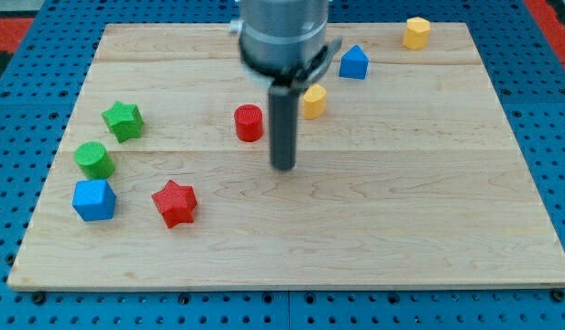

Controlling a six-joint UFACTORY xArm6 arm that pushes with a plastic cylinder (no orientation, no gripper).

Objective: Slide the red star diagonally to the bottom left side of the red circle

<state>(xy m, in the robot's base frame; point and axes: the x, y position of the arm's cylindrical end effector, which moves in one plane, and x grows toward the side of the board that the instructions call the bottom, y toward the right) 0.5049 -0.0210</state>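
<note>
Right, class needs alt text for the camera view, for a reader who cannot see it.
A dark rod's tip rests on a wooden board, just right of a red circle and up-right of a red star. At the left sit a green star, green cylinder and blue cube.

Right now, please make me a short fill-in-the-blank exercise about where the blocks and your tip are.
1. My tip stands to the view's right of the red ____.
2. The red star lies to the view's right of the blue ____.
3. The green star lies above the green ____.

Missing words: circle; cube; circle.
</note>
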